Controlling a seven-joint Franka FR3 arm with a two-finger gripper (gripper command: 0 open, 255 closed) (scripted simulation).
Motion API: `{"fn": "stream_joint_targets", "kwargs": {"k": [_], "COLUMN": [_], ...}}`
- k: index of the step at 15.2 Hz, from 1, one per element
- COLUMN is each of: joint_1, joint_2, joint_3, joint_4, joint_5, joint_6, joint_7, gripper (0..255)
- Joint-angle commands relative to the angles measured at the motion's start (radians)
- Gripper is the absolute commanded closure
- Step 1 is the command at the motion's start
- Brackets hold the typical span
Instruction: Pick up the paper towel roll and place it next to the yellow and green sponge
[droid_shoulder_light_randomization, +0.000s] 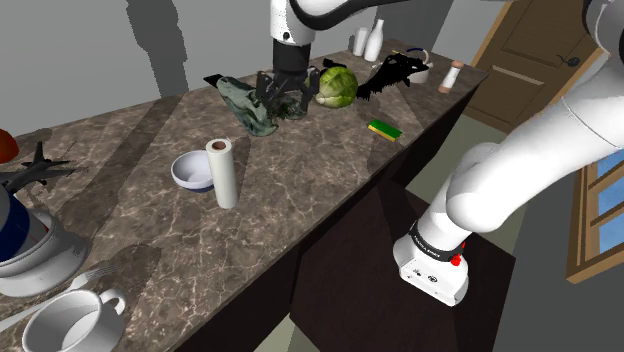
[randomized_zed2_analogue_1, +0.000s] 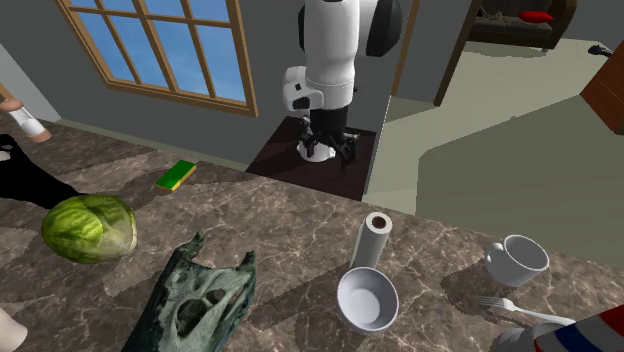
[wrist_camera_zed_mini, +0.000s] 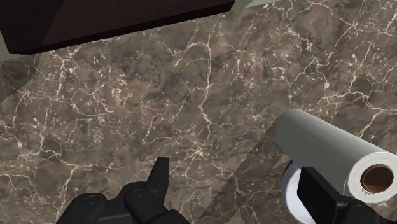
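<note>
my gripper (droid_shoulder_light_randomization: 284, 97) hangs over bare worktop, between the roll and a dark green crumpled thing (droid_shoulder_light_randomization: 250, 105) beside the cabbage (droid_shoulder_light_randomization: 337, 86); fingers (wrist_camera_zed_mini: 160, 181) spread wide, nothing between them; the paper towel roll (droid_shoulder_light_randomization: 223, 172) stands upright near the middle of the worktop (droid_shoulder_light_randomization: 320, 175), just beside a white bowl (droid_shoulder_light_randomization: 190, 172) and well apart from the gripper; in the wrist view the roll (wrist_camera_zed_mini: 331, 156) sits out past one finger, not between the two; the yellow and green sponge (droid_shoulder_light_randomization: 383, 129) lies flat near the worktop edge on the stand's side, well apart from the roll; roll is a plain grey-white cylinder, matte, brown hollow core showing at the top end; I judge it light and soft on the outside, so it will squash under a hard squeeze; tall and narrow, so a nudge could tip it into the bowl; I'd take it across the body about mid-height, coming from the side away from the bowl, with a moderate squeeze; papery skin should not slip; worktop is dark brown stone-look with pale veins, flat and smooth; bowl round and smooth; sponge a small flat block
</note>
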Motion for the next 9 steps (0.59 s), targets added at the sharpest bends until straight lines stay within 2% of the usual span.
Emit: {"fn": "stream_joint_targets", "kwargs": {"k": [1, 9], "joint_1": [0.008, 0.048], "joint_2": [0.066, 0.348], "joint_3": [0.025, 0.097], "joint_4": [0.033, 0.242], "joint_5": [0.001, -0.044], "joint_6": [0.036, 0.111], "joint_7": [0.038, 0.187], "gripper": [0, 0]}}
